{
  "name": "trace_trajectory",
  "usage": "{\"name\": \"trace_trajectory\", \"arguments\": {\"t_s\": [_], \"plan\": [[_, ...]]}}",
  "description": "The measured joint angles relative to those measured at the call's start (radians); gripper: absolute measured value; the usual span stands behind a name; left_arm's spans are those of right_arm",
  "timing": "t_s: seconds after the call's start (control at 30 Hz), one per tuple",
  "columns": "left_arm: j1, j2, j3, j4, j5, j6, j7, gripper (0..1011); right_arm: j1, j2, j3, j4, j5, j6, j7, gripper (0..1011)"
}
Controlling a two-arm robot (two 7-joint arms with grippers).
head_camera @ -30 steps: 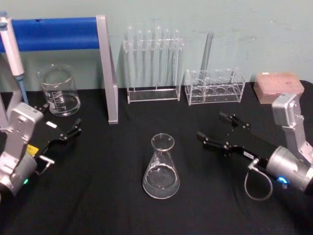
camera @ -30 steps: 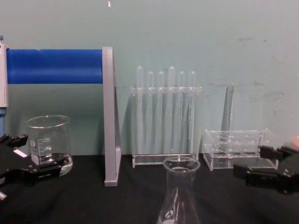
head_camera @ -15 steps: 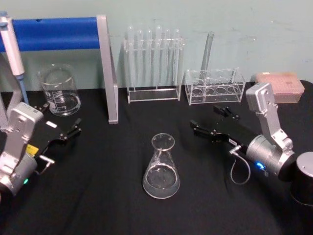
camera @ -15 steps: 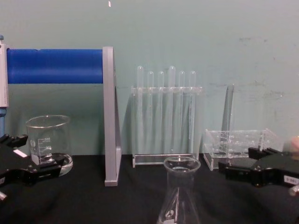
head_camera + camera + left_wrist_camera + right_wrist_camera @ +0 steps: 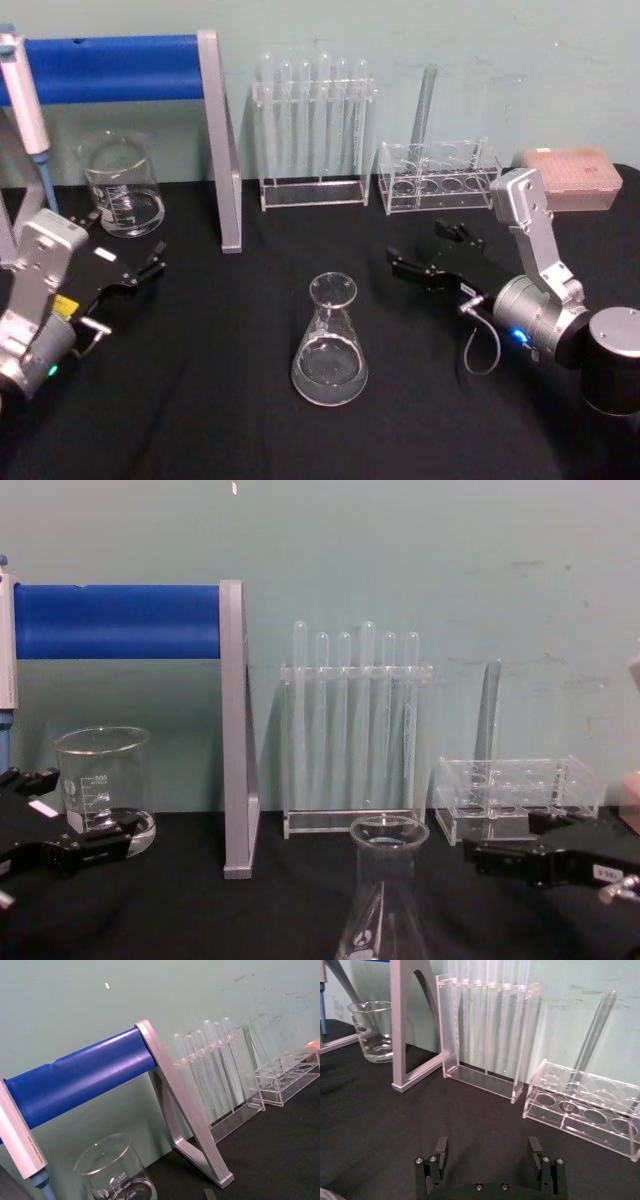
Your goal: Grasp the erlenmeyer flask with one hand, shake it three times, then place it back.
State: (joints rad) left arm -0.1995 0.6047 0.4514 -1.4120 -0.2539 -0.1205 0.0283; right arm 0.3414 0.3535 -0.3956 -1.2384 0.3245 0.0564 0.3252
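The erlenmeyer flask (image 5: pixel 330 345) stands upright on the black table (image 5: pixel 230 420), near the middle and a little toward the robot, with nothing touching it. In the chest view its flared rim (image 5: pixel 389 831) rises in front of the tall test tube rack (image 5: pixel 355 735).

The right gripper (image 5: pixel 432 253) is the hand at work. It hovers to the right of the flask and somewhat farther back, well apart from the glass, with its two fingers spread wide; the wrist view shows the fingertips (image 5: pixel 440 1148) far from each other above the cloth. The low rack (image 5: pixel 440 180) with one single tube stands just behind it. The left gripper (image 5: pixel 128 270) rests parked at the left side, near the beaker (image 5: pixel 122 187), with its fingers also apart.

The step in hand seems to be the approach, and the grasp is not yet made. To do it well, the right gripper should probably come toward the flask from the side and take the narrow neck under the rim, because the wide cone below may not fit between the fingers. It is better to centre the neck between both fingers before closing, so that one finger does not push the flask and tip it. The glass is smooth, so a firm hold is needed for the shaking.
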Motion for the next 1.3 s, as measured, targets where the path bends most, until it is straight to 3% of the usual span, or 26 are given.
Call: {"name": "trace_trajectory", "arguments": {"t_s": [1.3], "plan": [[0.000,0.000,0.000,0.000,0.000,0.000,0.000,1001,-0.002,0.002,-0.001,-0.004,0.000,-0.003,0.002,1000]]}}
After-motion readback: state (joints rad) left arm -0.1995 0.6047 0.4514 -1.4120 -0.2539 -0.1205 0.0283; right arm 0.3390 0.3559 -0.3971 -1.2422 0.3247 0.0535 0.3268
